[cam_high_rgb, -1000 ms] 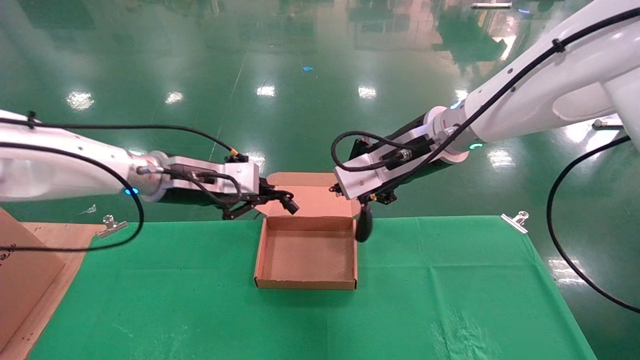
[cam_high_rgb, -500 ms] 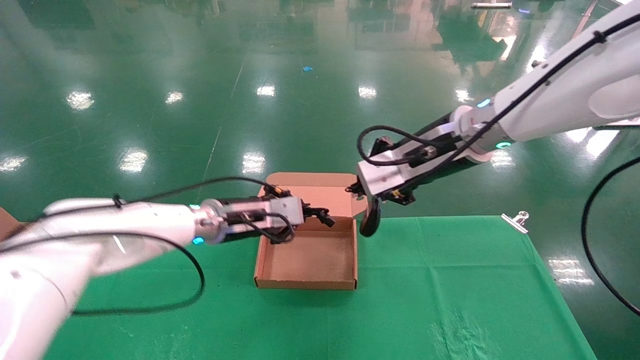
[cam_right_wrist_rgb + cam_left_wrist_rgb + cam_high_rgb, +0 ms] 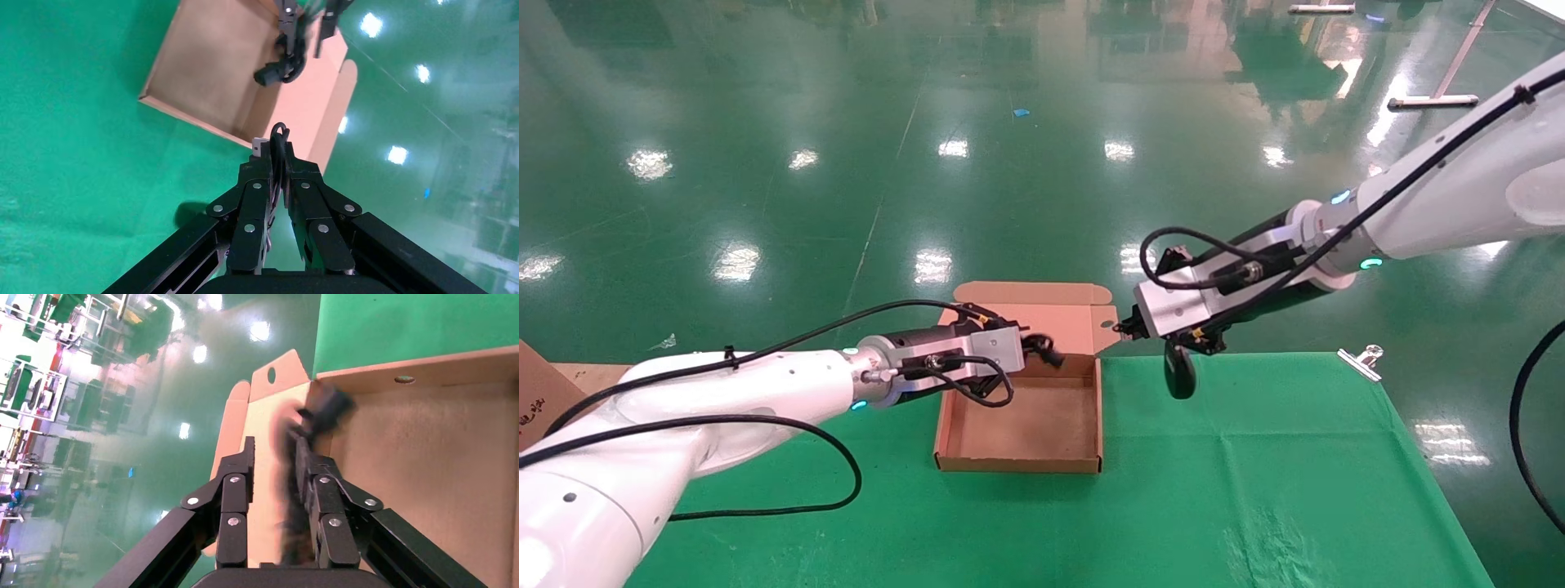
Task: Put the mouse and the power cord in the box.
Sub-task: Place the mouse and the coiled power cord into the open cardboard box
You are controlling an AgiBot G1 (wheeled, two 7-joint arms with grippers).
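Note:
The box (image 3: 1019, 465) lies open on the green cloth, its lid flap (image 3: 1042, 306) folded back. My left gripper (image 3: 1035, 345) hovers over the box's far wall. Its jaws stand apart (image 3: 273, 444), and the power cord (image 3: 330, 407) is a blurred black streak against one finger, its plug (image 3: 1052, 357) dangling inside the box. My right gripper (image 3: 1173, 347) is just right of the box's far right corner. It is shut (image 3: 280, 150) on the mouse's thin cable (image 3: 280, 131). The black mouse (image 3: 1179, 374) hangs below it over the cloth, outside the box.
The green cloth (image 3: 1254, 457) covers the table, held by metal clips (image 3: 1361, 359) at the far edge. A larger brown carton (image 3: 535, 392) stands at the left edge. Shiny green floor lies beyond the table.
My left arm swung in from the far left with the cord and now reaches over the box. My right gripper carried the mouse to the right, away from the box's side wall.

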